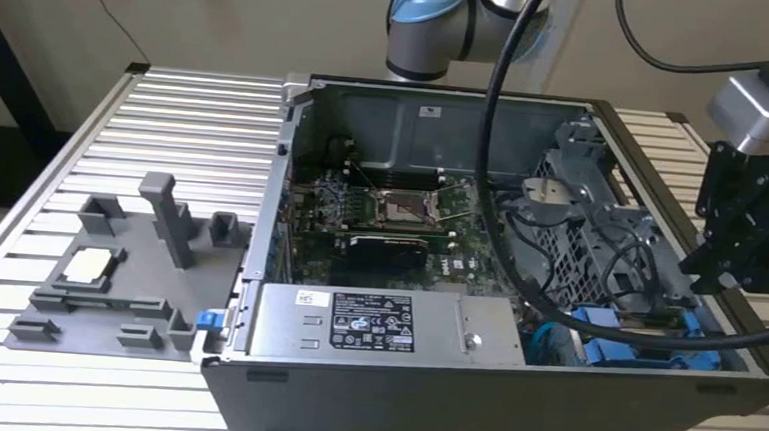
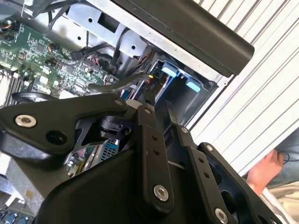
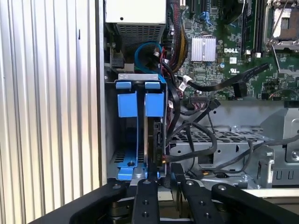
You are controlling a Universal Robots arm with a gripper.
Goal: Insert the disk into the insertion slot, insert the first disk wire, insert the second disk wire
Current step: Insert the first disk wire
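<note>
The gripper (image 1: 710, 269) hangs fingers-down above the computer case (image 1: 480, 402), over its near corner on the exterior view's right. Its fingers (image 3: 145, 196) stand a narrow gap apart. Just below them the disk (image 3: 154, 105) stands on edge in the insertion slot (image 3: 110, 135). Black cables (image 3: 196, 135) lie beside it.

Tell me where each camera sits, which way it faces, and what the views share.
Exterior view: off the arm, raised, looking down into the open computer case; the arm's blue-capped joint and the gripper show.
First wrist view: on the wrist, looking past the gripper at the disk in the insertion slot.
Second wrist view: on the wrist, looking along the gripper to the case's edge; a person's hand shows.
Shared: motherboard in all three.
</note>
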